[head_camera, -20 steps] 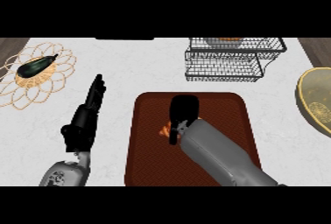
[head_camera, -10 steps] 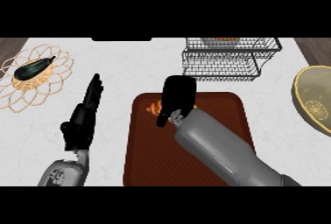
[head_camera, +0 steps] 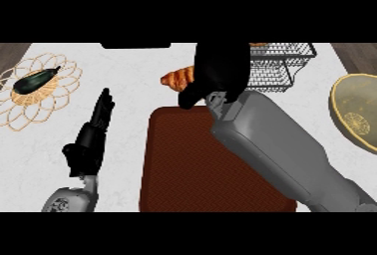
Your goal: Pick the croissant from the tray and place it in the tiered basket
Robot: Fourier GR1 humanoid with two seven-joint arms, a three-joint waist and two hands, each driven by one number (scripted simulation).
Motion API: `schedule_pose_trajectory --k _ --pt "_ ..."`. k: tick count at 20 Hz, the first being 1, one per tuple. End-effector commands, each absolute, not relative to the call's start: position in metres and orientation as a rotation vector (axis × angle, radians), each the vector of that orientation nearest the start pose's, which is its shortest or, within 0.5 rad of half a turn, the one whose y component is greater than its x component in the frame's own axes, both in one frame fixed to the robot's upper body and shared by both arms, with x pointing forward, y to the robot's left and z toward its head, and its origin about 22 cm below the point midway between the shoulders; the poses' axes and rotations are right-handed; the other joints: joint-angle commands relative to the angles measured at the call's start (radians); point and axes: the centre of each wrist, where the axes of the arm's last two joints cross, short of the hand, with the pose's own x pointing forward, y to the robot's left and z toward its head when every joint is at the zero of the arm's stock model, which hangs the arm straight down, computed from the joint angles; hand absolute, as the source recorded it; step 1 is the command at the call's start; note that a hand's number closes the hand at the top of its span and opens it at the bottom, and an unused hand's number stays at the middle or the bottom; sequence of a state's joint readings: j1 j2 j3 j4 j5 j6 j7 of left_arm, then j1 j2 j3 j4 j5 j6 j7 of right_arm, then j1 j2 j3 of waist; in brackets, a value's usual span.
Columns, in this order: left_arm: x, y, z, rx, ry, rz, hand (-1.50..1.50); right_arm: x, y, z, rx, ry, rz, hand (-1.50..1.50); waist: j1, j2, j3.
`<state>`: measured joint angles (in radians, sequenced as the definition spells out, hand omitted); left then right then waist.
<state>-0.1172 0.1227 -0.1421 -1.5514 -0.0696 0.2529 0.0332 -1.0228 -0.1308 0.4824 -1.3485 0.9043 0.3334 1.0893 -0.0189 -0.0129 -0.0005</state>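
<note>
My right hand (head_camera: 219,72) is raised above the far edge of the dark red tray (head_camera: 199,169), fingers curled round the golden croissant (head_camera: 177,79), whose end sticks out to the left of the hand. The black wire tiered basket (head_camera: 283,64) stands just to the right of and behind the hand, partly hidden by it. My left hand (head_camera: 95,127) is held open above the counter to the left of the tray, fingers straight and pointing away.
A woven tan mat (head_camera: 22,104) at the far left carries a dark green eggplant (head_camera: 35,79). A yellowish bowl (head_camera: 359,112) sits at the right edge. A dark object (head_camera: 136,45) lies at the counter's back edge.
My right hand has lifted the croissant off the tray and carried it up and away, toward the basket. The left hand has stayed where it was.
</note>
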Motion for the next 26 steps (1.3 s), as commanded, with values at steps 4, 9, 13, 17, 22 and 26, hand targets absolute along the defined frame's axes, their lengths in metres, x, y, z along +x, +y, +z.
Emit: schedule_pose_trajectory --k 4,9,13,17,22,26 --pt "0.264 0.212 0.025 0.192 -1.657 -0.11 0.0 0.321 -0.038 0.298 -1.366 -1.084 0.873 1.5 0.005 -0.001 0.0" --pt "0.259 0.202 0.029 0.181 -1.653 -0.114 0.0 0.342 -0.046 0.308 -1.199 -1.178 0.706 1.5 0.029 0.009 0.0" --pt "0.275 0.192 0.031 0.18 -1.683 -0.102 0.0 0.353 -0.053 0.317 -1.219 -1.16 0.737 1.5 0.022 0.012 0.0" --pt "0.265 0.191 0.04 0.172 -1.672 -0.115 0.0 0.375 -0.067 0.315 -1.251 -1.156 0.673 1.5 0.031 0.012 0.0" --pt "0.274 0.192 0.019 0.176 -1.665 -0.119 0.0 0.413 -0.102 0.303 -1.336 -1.112 0.693 1.5 0.033 0.02 -0.001" --pt "0.27 0.2 0.034 0.189 -1.65 -0.131 0.0 0.42 -0.116 0.286 -1.376 -1.11 0.71 1.5 0.031 0.015 0.0"
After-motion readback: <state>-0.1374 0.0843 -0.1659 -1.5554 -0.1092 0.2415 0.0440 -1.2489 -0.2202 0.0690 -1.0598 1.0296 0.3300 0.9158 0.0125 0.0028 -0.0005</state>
